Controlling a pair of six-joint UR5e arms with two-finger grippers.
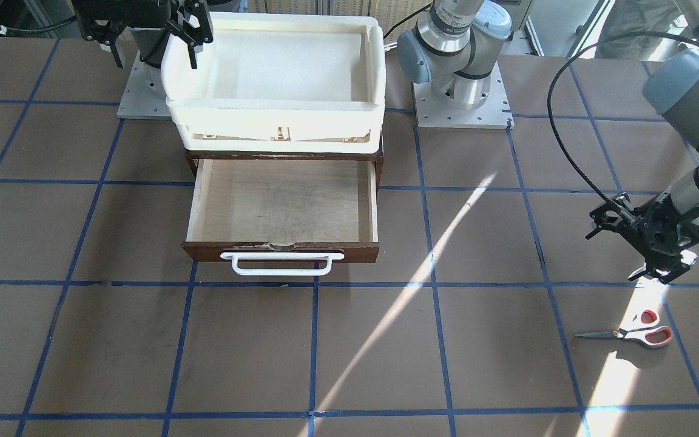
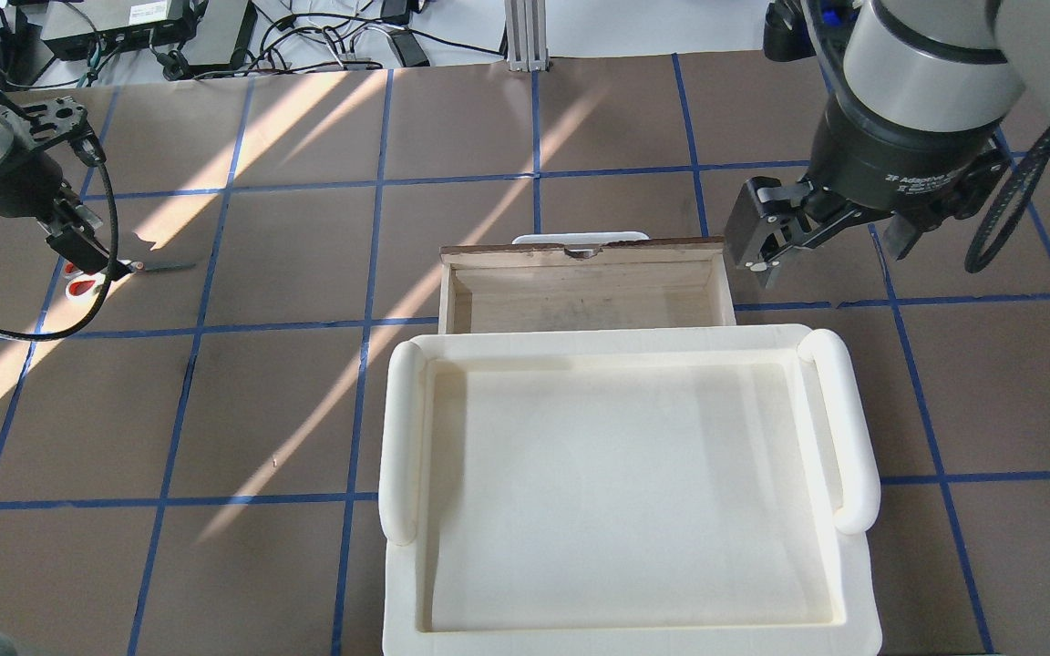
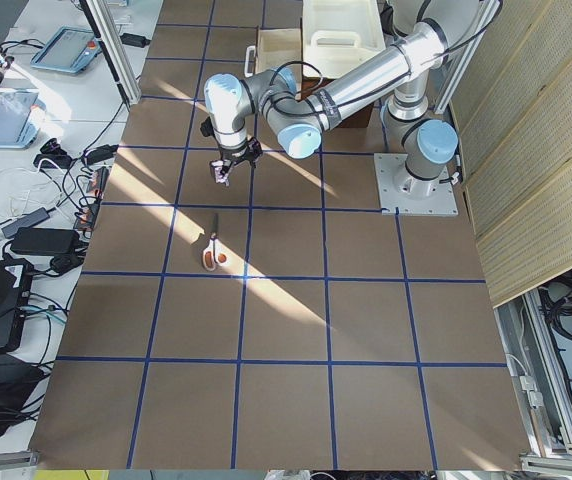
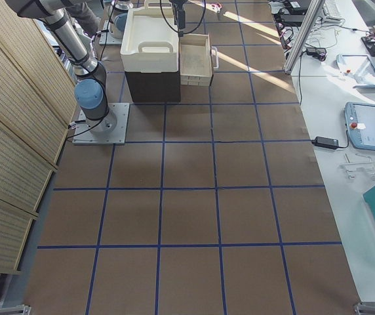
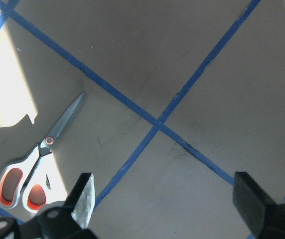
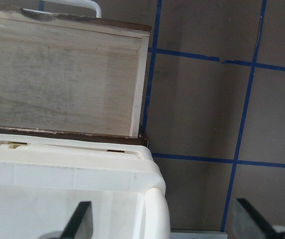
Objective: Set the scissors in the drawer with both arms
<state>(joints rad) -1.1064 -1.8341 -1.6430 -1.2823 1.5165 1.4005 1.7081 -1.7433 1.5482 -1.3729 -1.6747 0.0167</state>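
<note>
The left hand (image 5: 165,199) is held with its fingers wide apart and nothing between them, poised above the surface (image 1: 386,352) and touching nothing; it is judged to be lined up for a descent on the scissors (image 5: 47,144), which are seen low at one side of the wrist view, just beside one fingertip and not yet between the two. The scissors are laid flat with blades closed, partly in a patch of sunlight, at the robot's left end of the surface and well apart from the drawer (image 1: 289,203). The drawer is pulled fully out and nothing is seen in it, so that a drop from above is allowed for. The right hand (image 6: 163,219) is likewise spread and empty, held over the corner where the drawer's side passes under the white tray (image 1: 276,112) stacked on the cabinet; it is judged to be parked there so that the drawer can be attended to once the scissors are delivered
</note>
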